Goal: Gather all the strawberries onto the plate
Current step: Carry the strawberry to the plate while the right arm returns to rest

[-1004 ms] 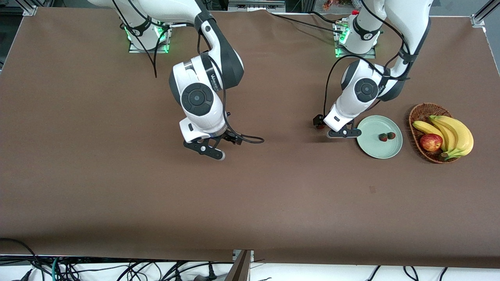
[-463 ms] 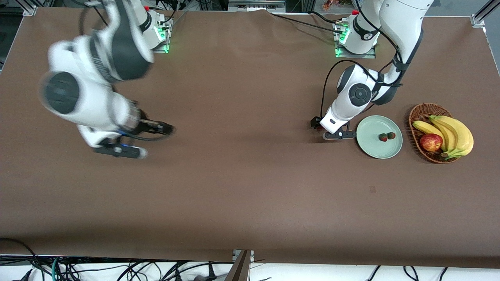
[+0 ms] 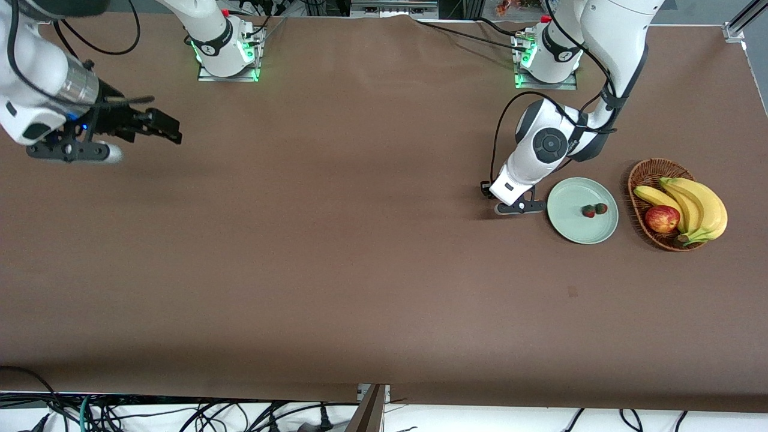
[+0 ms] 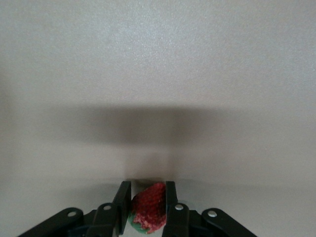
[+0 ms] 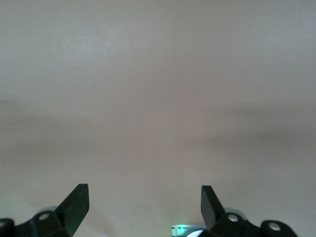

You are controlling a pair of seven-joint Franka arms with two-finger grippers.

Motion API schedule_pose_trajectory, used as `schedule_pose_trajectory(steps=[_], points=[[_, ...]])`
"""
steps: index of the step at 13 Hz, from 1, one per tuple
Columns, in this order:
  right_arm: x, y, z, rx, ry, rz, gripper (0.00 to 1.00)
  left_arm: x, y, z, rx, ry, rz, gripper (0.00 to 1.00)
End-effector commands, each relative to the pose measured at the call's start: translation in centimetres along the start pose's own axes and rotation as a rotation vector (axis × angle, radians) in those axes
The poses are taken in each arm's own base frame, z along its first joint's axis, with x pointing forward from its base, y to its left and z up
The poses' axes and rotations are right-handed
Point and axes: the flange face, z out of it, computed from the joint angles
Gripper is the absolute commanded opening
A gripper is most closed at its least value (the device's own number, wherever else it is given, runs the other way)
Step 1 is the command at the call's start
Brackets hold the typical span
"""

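Observation:
Two strawberries [image 3: 594, 209] lie side by side in the pale mint-green plate [image 3: 570, 225]. My left gripper [image 3: 519, 207] is low over the table right beside the plate's rim, toward the right arm's end. It is shut on a third strawberry [image 4: 148, 207], red with a green top, held between the fingers [image 4: 121, 203]; the front view hides that berry. My right gripper [image 3: 71, 150] is open and empty over the table's right-arm end, its fingertips [image 5: 79, 197] wide apart over bare tabletop.
A brown wicker basket [image 3: 643, 174] with bananas [image 3: 699, 207] and a red-yellow apple [image 3: 662, 218] stands beside the plate toward the left arm's end. The brown tabletop [image 3: 360, 270] stretches between the two grippers.
My right arm has swung from the table's middle out to the right arm's end. My left gripper has shifted only slightly beside the plate.

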Motion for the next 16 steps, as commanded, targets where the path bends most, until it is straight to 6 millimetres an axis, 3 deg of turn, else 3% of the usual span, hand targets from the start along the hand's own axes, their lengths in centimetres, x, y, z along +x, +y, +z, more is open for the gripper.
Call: schedule_pose_trajectory(steps=[1, 3, 6, 8, 10, 13, 16], points=[[-0.2, 0.6, 0.0, -0.027, 0.013, -0.053, 1.00, 2.1, 0.6, -3.8, 0.037, -0.024, -0.005, 0.18], [-0.1, 0.5, -0.1, -0.028, 0.023, -0.061, 1.00, 4.6, -0.5, -7.0, 0.056, -0.049, -0.006, 0.18], [0.2, 0.3, -0.6, -0.059, 0.039, -0.068, 1.00, 7.9, -8.0, -9.5, 0.066, -0.042, 0.034, 0.18], [0.3, 0.3, -1.2, -0.063, 0.050, -0.069, 1.00, 9.4, -14.1, -10.0, 0.077, -0.042, 0.083, 0.18], [0.5, 0.2, -2.1, -0.058, 0.065, -0.072, 1.00, 10.1, -18.5, -9.7, 0.029, -0.047, 0.115, 0.18], [0.9, 0.1, -1.9, -0.072, 0.057, -0.074, 1.00, 9.8, -19.4, -7.1, 0.029, -0.057, 0.119, 0.19], [0.6, 0.7, -4.6, -0.067, 0.095, -0.062, 1.00, 8.4, -19.8, -4.8, 0.035, -0.043, 0.113, 0.19]])
